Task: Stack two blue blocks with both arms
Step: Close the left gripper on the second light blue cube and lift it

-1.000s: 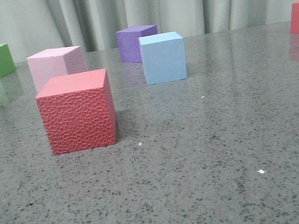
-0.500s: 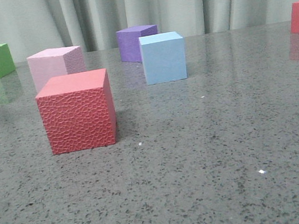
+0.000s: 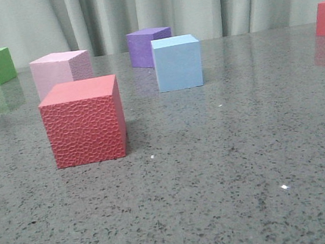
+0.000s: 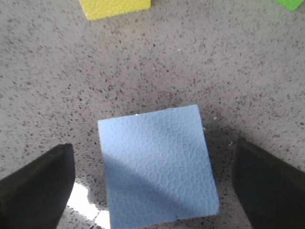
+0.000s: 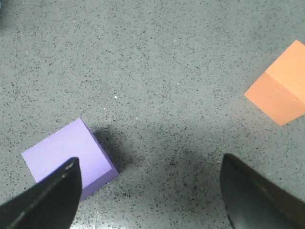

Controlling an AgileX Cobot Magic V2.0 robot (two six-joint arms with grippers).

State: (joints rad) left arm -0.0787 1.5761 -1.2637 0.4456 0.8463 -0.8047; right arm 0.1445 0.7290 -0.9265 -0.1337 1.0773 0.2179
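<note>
I am hovering my left gripper (image 4: 150, 191), jaws spread wide, above a pale sky-blue, pebble-textured foam cube (image 4: 157, 164). My right gripper (image 5: 150, 191), also wide open, is hanging beside a purple foam cube (image 5: 66, 157), holding nothing.

The smooth sky-blue cube (image 3: 177, 62) is sitting just in front of the far purple cube (image 3: 147, 46).
</note>
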